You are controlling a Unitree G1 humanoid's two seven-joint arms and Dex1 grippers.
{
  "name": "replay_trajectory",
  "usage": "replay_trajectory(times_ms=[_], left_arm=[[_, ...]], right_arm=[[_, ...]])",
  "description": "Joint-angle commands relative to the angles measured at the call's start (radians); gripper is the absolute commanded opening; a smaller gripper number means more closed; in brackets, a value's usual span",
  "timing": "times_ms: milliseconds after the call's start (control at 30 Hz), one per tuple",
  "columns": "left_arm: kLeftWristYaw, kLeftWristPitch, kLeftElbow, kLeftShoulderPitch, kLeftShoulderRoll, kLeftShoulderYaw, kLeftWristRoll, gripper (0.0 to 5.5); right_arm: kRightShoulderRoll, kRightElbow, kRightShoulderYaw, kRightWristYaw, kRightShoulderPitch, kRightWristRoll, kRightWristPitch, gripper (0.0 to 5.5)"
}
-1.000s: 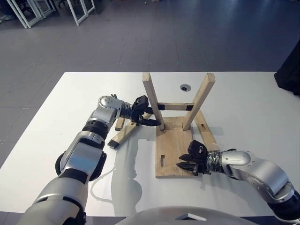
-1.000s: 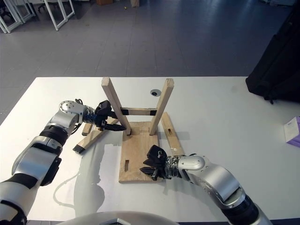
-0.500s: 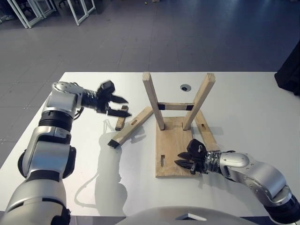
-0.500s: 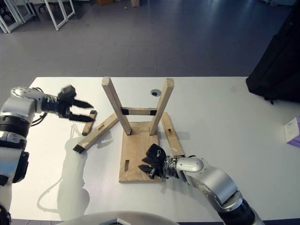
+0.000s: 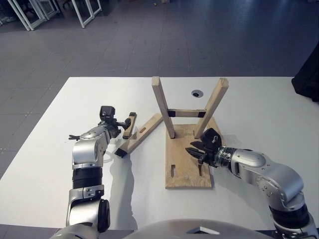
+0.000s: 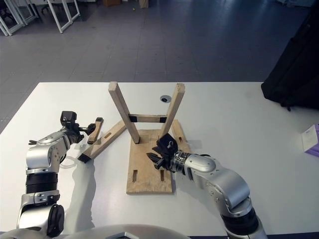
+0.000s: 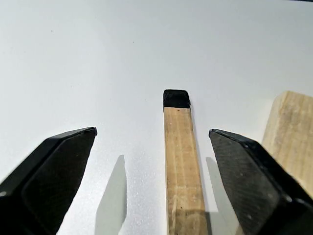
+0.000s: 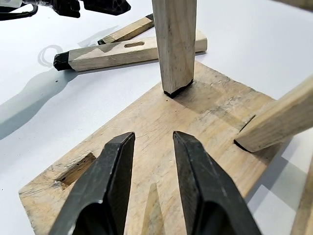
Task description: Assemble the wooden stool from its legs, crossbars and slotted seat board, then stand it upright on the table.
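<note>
The slotted seat board point(image 5: 182, 172) lies flat on the white table point(image 5: 259, 114). Two legs point(image 5: 163, 107) point(image 5: 212, 105) stand in its far slots, joined by a crossbar point(image 5: 187, 113). A loose leg point(image 5: 139, 134) and a short crossbar point(image 5: 129, 124) lie left of the board. Another leg point(image 6: 178, 132) lies along the board's right side. My left gripper point(image 7: 152, 132) is open, low over the table, its fingers to either side of the short crossbar's point(image 7: 182, 161) black-tipped end. My right gripper point(image 8: 152, 142) hovers over the board near the standing legs, open by a narrow gap, holding nothing.
A round grommet hole point(image 5: 197, 92) sits in the table behind the stool. A black bag point(image 6: 294, 59) stands on the table at the right, and a purple box point(image 6: 311, 139) lies at the table's right edge. Bare table lies to the front left and right.
My left arm pulled away from the left standing leg, swung left, then came down at the short crossbar. My right gripper moved from the board's near edge toward the standing legs.
</note>
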Motion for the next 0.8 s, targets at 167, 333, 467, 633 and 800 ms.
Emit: replay_trajectory(times_ms=[167,333,467,633,800], left_arm=[[-0.073,-0.055,0.163,-0.022,0.051,-0.091,0.011,4.25],[-0.080,-0.062,0.246,-0.039,0.073,-0.090,0.003,3.76],[-0.119,-0.005,0.207,0.004,0.077,-0.092,-0.034,2.97],[-0.173,0.013,0.156,0.099,0.082,-0.104,-0.075,2.16],[-0.149,0.005,0.202,0.107,0.084,-0.070,-0.087,1.35]], right_arm=[[0.027,-0.017,0.005,-0.018,-0.011,0.013,0.028,1.41],[0.035,-0.014,0.004,-0.023,-0.017,0.008,0.027,1.41],[0.048,-0.015,0.005,-0.034,-0.016,0.002,0.026,1.41],[0.065,-0.017,0.003,-0.054,-0.016,-0.002,0.027,1.41],[0.093,-0.012,-0.027,-0.077,-0.044,0.001,0.036,1.41]])
